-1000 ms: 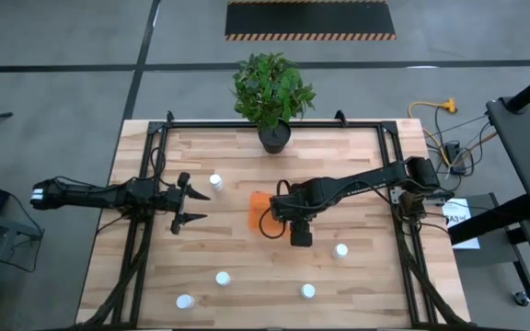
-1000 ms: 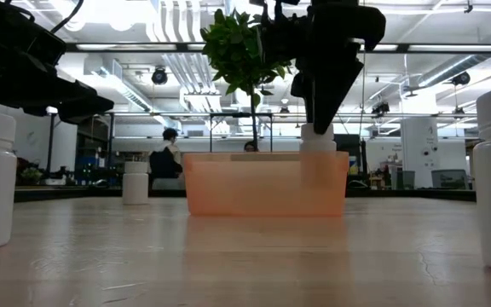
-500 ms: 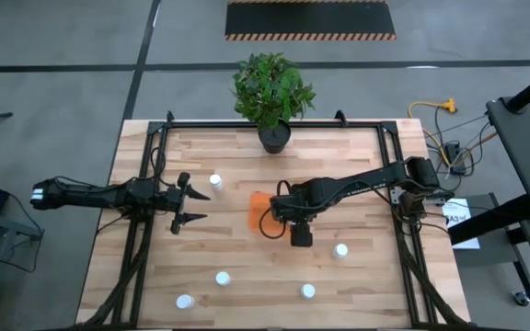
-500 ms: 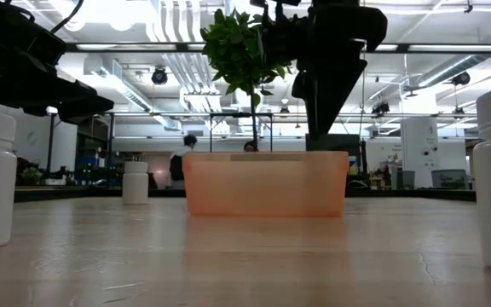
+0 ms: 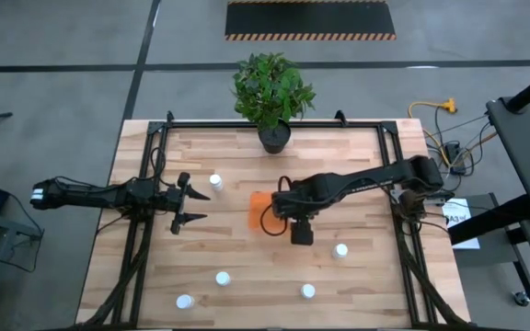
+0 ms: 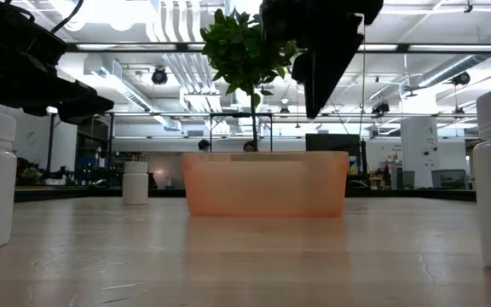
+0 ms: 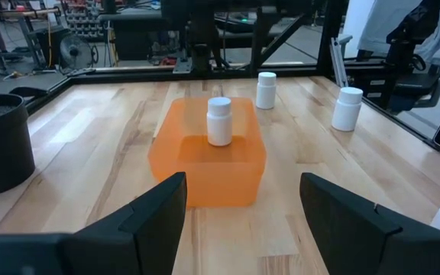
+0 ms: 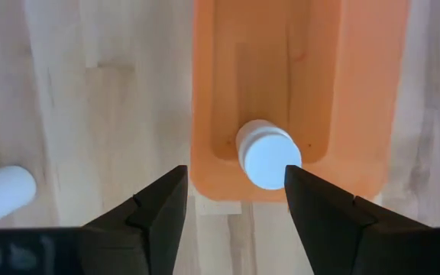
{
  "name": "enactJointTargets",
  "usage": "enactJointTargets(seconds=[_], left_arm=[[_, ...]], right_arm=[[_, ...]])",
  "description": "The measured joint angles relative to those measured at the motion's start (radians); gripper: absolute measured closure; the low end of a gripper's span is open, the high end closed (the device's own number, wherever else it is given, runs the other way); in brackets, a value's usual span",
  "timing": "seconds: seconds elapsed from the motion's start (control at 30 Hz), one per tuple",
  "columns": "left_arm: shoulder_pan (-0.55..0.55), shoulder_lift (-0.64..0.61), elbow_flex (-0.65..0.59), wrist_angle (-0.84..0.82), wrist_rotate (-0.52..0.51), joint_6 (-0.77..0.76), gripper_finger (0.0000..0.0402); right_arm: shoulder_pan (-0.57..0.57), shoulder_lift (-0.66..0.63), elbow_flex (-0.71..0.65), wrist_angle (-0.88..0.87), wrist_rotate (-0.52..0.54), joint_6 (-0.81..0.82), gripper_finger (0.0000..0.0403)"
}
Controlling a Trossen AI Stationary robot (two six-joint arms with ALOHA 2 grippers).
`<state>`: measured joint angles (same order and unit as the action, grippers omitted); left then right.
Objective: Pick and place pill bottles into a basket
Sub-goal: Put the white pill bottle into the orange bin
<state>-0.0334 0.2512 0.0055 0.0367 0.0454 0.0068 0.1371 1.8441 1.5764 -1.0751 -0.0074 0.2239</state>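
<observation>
The orange basket [image 5: 257, 210] stands mid-table; it also shows in the low view [image 6: 262, 183]. One white pill bottle [image 8: 268, 155] stands upright on the basket's floor, also seen in the left wrist view [image 7: 219, 121]. My right gripper [image 8: 235, 177] is open and empty above the basket [image 6: 318, 68], clear of the bottle. My left gripper [image 5: 190, 204] is open and empty at the table's left, level and facing the basket [image 7: 243, 187]. Other bottles stand on the table: one left of the basket [image 5: 215, 182], one to its right [image 5: 340, 249], and three near the front edge.
A black plant pot [image 5: 274, 136] with a leafy plant stands at the far edge behind the basket. The front bottles stand at the near left [image 5: 222, 278], farther near left [image 5: 184, 301] and near middle [image 5: 308, 291]. Bare wood lies between the basket and the left gripper.
The bottle that showed under my right gripper above the basket's rim has gone down into the basket and stands there free. My right gripper has let go of it and risen straight up above the basket.
</observation>
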Motion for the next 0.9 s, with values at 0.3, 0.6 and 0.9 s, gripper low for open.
enactJointTargets(seconds=[0.3,0.6,0.9], left_arm=[[0.0,0.002,0.0,0.0,0.0,0.0,0.0163],[0.001,0.002,0.0,0.0,0.0,0.0,0.0163],[0.0,0.002,0.0,0.0,0.0,0.0,0.0163]], right_arm=[[0.003,-0.167,-0.025,0.041,0.01,0.069,0.0193],[0.037,-0.304,-0.069,0.055,0.011,0.135,0.0193],[0.128,-0.394,-0.147,0.054,0.019,0.283,0.0193]])
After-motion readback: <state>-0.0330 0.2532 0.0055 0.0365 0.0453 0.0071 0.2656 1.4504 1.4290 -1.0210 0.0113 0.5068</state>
